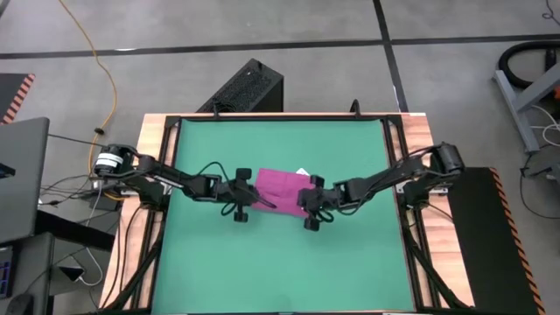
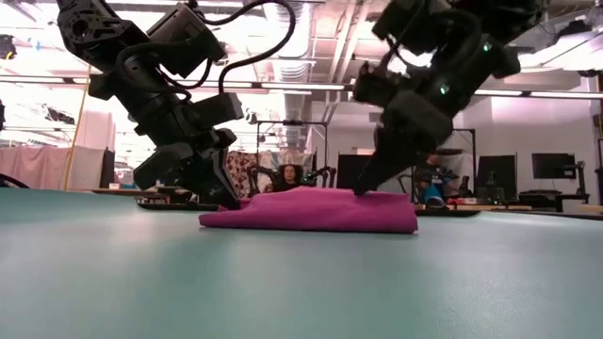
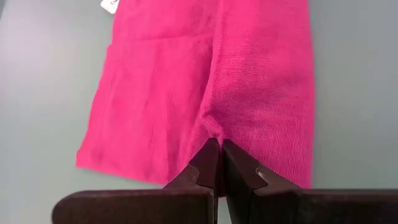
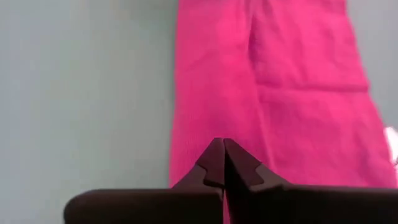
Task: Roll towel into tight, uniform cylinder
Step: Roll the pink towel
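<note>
The magenta-pink towel [image 1: 282, 191] lies flat on the green mat [image 1: 219, 262] near its middle. A folded-over band runs along its near edge, and its white tag [image 1: 303, 171] is at the far right corner. It also shows in the low view [image 2: 311, 209]. My left gripper [image 1: 256, 200] is shut at the towel's left end [image 3: 219, 142]. My right gripper [image 1: 304, 204] is shut at the towel's right end [image 4: 222, 143]. Both arms reach in low over the mat from the two sides. My left gripper pinches a small pucker of cloth [image 3: 211, 121] between its two fingertips, at the inner edge of the folded band by the towel's left end. The fingers slant down from the table's left. The towel lies on the mat, with creases running into the tips. My right gripper is shut on the folded band [image 4: 214, 124] at the towel's right end. The fingers slant down from the table's right and lie along the band. They hide how much cloth is between them. The towel lies flat on the mat.
The mat sits in a wooden-edged table frame [image 1: 157, 131], with bare mat on all sides of the towel. A black box [image 1: 249, 86] stands beyond the far edge. A person [image 2: 287, 175] sits in the room behind.
</note>
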Action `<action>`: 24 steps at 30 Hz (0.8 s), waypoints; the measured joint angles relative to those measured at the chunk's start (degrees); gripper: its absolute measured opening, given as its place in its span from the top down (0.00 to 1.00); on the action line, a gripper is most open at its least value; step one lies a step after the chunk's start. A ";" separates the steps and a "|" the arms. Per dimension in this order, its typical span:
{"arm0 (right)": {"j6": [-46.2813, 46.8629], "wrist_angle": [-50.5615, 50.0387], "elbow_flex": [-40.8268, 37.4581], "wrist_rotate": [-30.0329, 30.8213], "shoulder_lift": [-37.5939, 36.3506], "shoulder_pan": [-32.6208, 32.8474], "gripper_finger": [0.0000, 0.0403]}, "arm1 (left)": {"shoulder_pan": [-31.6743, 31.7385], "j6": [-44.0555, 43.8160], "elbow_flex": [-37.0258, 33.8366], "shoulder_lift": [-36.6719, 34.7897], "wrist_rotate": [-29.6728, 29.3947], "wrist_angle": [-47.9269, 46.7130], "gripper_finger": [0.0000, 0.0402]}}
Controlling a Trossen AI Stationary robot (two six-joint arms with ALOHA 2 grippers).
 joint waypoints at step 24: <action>2.78 0.94 0.18 0.37 7.86 -2.77 0.98 | 0.06 -2.79 0.60 -10.05 -1.28 -7.04 1.00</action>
